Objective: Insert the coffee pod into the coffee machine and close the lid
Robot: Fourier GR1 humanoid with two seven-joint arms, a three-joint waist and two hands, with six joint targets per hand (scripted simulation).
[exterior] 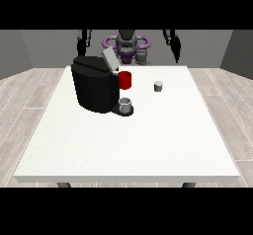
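Small grey coffee pod (158, 86) standing alone on white worktop (128, 145), right of black coffee machine (95, 87) with lid (109, 59) raised. Not yet picked up; reach and grasp judged next. Red pod holder on machine, grey cup (125, 104) under spout. Both hands (82, 40) (174, 42) raised far behind; finger state impossible to tell.

Even, diffuse light fills the room, with no visible lamp and no hot spot of glare. The white table (123, 145) reads bright and nearly uniform, shading slightly greyer toward its near edge. Shadows are faint: only a soft dark patch lies under the black coffee machine (94, 86) at its base. The machine's body is so dark that its surface detail is lost. The grey walls (29, 49) look dimmer than the pale wooden floor (29, 96). Straight edges show no bending near the borders.
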